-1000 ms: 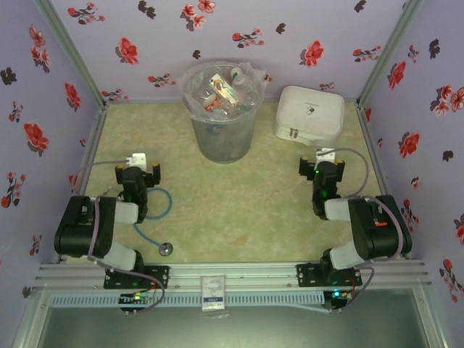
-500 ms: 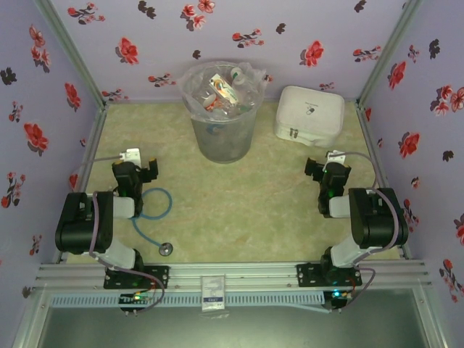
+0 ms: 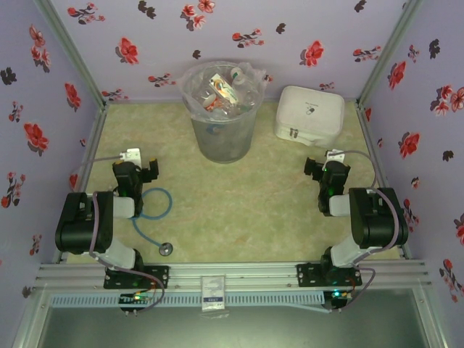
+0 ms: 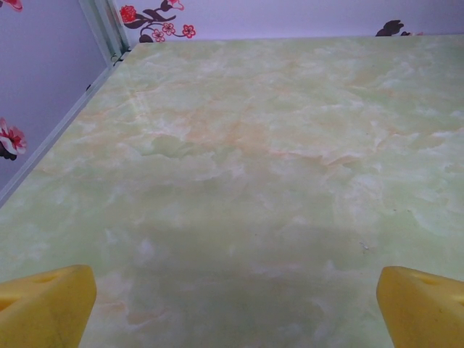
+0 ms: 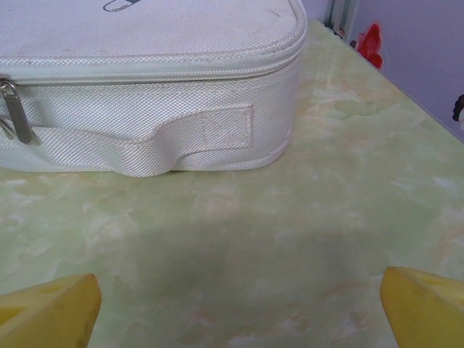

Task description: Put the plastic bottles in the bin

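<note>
Left pincer (image 4: 233, 308), right pincer (image 5: 235, 310): agape, empty

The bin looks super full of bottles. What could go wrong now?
1. The plastic bottles are piled near the top of the bin, so a bump might tip one out.
2. The stethoscope lies close to the open left gripper, which might snag its tube when it moves.
3. The open right gripper faces the white case close by and could shove it if it moves forward.
</note>
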